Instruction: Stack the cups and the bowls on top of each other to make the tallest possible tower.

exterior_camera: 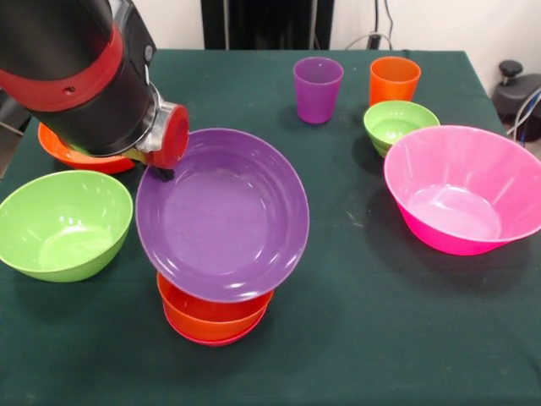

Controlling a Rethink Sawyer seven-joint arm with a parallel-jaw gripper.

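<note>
The tilted bowl [222,213] sits at the centre, over the tower [214,315] of two nested small bowls at the table's [380,338] front. The arm [80,72] touches its upper left rim. Left of it lies a large bowl [63,224], with another bowl [72,152] behind that, partly hidden by the arm. At right lies the huge bowl [463,188], a small bowl [400,124] behind it, and two cups [318,89] [394,80] farthest back.

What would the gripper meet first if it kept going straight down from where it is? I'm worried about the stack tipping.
The gripper holds the purple bowl by its rim, tilted. Straight down, the bowl would likely meet the small orange bowl atop the tower; the gripper itself seems aimed at bare table beside it. Depth is uncertain.
</note>
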